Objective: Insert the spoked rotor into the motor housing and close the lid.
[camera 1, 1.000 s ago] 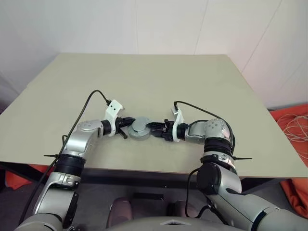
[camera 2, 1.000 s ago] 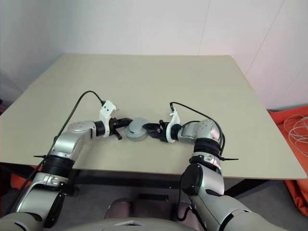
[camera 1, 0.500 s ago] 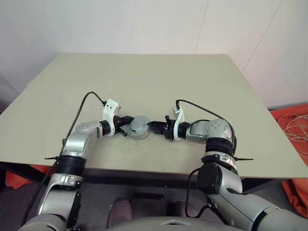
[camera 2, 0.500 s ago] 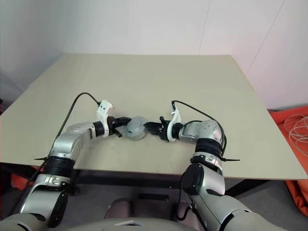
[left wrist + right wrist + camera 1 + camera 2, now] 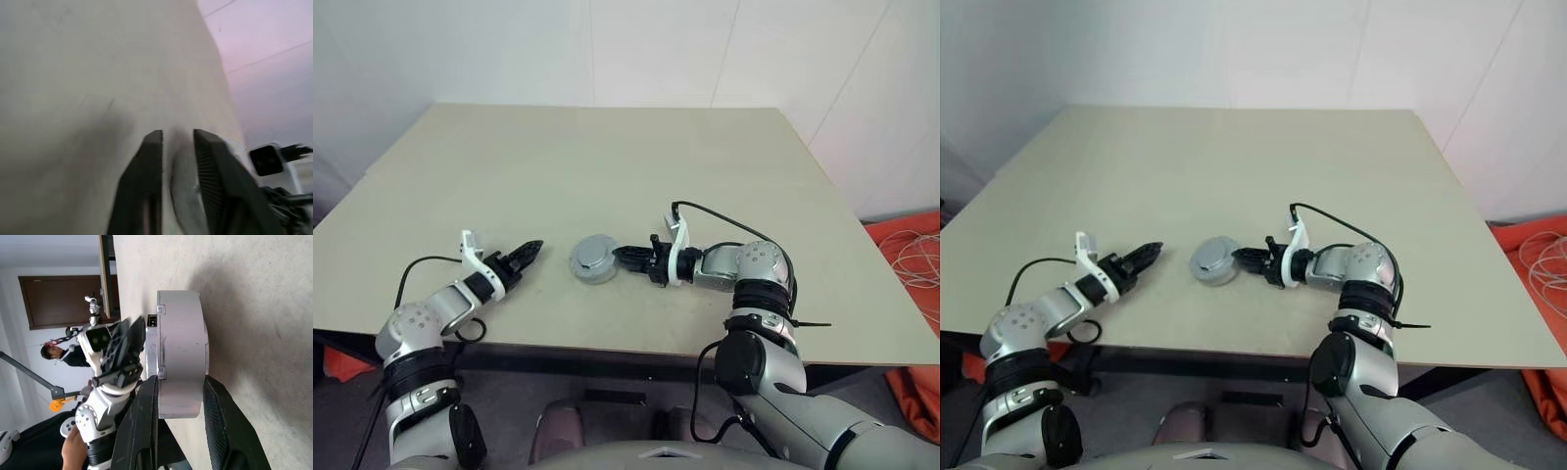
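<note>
The motor housing (image 5: 592, 268), a round silver can, stands near the table's front edge with the grey lid (image 5: 596, 251) lying flat on top of it. The spoked rotor is hidden. My right gripper (image 5: 619, 257) reaches in from the right. In the right wrist view its two fingers (image 5: 146, 421) clasp the housing's (image 5: 181, 352) near edge, one on the lid side and one on the bottom side. My left gripper (image 5: 532, 248) hovers a hand's width to the left of the housing and points at it. Its fingers (image 5: 151, 161) stand slightly apart with nothing between them.
The beige table (image 5: 607, 157) stretches bare behind the housing, and its front edge runs just below both grippers. Orange fabric and cables (image 5: 911, 255) lie on the floor at the right. The right wrist view shows a person (image 5: 54, 355) in the background.
My left gripper has pulled away from the housing to the left, rolled over and parted its fingers. The right gripper and the housing have stayed in place.
</note>
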`<action>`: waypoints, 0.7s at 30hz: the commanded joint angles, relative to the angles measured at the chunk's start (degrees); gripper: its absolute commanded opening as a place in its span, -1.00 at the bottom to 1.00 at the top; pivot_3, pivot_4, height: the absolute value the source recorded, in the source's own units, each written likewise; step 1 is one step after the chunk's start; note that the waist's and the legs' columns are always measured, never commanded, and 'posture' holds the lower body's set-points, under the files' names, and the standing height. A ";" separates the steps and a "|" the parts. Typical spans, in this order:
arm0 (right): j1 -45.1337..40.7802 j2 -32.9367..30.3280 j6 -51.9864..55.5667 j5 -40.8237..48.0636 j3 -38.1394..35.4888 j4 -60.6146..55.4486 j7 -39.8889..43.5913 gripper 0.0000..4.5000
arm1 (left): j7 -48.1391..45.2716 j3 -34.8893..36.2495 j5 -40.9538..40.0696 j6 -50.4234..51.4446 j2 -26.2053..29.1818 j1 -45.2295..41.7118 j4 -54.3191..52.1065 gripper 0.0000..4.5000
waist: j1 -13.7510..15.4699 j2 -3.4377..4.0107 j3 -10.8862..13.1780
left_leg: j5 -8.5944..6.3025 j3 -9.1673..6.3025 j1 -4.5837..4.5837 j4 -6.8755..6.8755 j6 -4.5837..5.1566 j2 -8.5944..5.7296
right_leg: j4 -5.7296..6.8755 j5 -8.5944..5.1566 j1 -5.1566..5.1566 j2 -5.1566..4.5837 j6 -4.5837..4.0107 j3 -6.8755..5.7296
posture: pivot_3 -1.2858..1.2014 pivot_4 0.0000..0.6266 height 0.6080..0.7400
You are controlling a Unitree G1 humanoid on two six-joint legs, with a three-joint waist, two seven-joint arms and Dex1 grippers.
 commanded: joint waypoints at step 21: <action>-5.88 0.01 0.89 17.62 -4.60 -1.05 -3.30 -0.53 | 17.16 5.74 -33.74 13.84 -7.23 1.32 4.18 1.00 | 1.52 0.00 0.00 | 0.00 -0.01 0.00 0.03 0.00 0.00 | -0.01 0.00 0.06 0.00 0.04 0.01 | 0.03 -1.00 1.00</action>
